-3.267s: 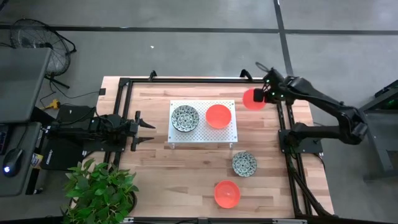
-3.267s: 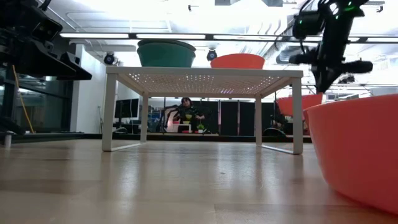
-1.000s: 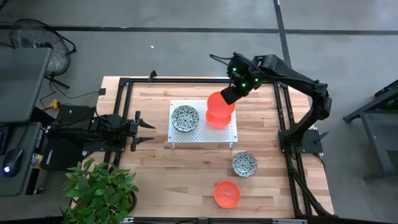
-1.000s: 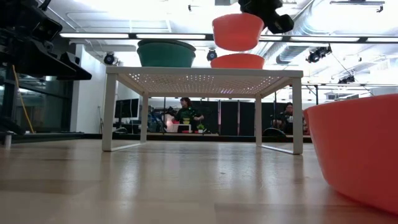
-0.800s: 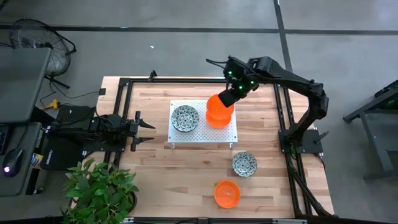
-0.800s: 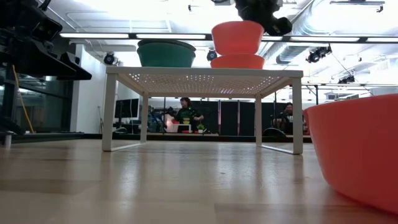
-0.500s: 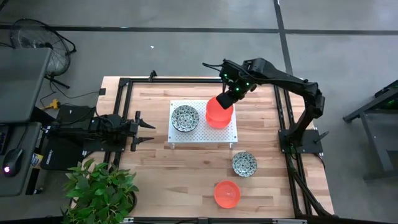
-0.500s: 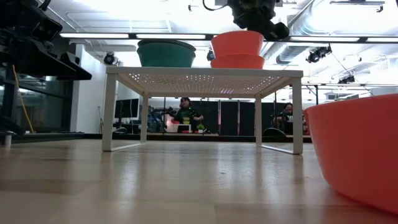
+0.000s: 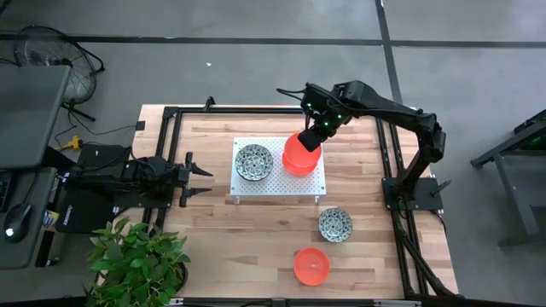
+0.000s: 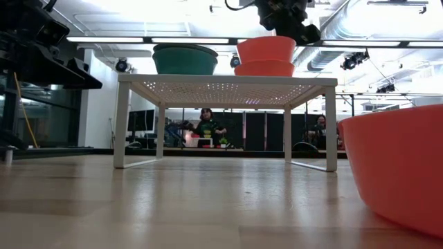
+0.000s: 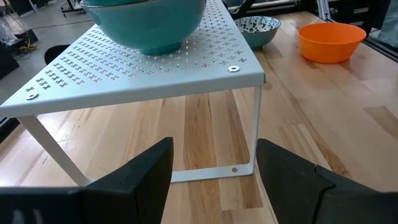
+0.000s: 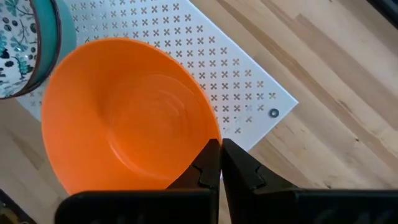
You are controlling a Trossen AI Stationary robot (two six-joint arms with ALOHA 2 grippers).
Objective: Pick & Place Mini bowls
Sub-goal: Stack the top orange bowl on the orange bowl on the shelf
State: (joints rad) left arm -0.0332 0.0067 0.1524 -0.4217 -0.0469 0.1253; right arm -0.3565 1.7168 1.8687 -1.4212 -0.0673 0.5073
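My right gripper [image 9: 312, 136] is shut on a glossy orange-red mini bowl [image 9: 299, 153] over the white perforated platform [image 9: 275, 190]. In the low view that bowl [image 10: 266, 48] sits nested in a second orange bowl [image 10: 263, 68] on the platform. A speckled bowl [image 9: 253, 162], teal outside, stands on its base on the platform's left half. Another speckled bowl [image 9: 335, 224] and an orange bowl [image 9: 311, 266] stand on the table near the right front. My left gripper [image 9: 201, 179] waits open at the table's left side, level with the platform. My right gripper pinches the orange bowl's rim [image 12: 214, 140] on its far-right side, one finger inside the wall and one outside. The fingers [image 12: 239, 168] come slanting down from the table's far right. The bowl sits nearly upright, its underside [image 10: 266, 61] down in the lower orange bowl.
The platform stands on thin white legs [image 10: 122, 124] mid-table. A black frame [image 9: 171, 119] runs along the table's edges. A potted plant [image 9: 136, 260] stands at the near left corner. Bare wood [image 9: 256, 247] lies in front of the platform. People sit in the room behind.
My right gripper has come up and toward the table's left, staying shut on the orange bowl. The bowl has gone from hanging off to the right of the platform to sitting nested in the orange bowl there.
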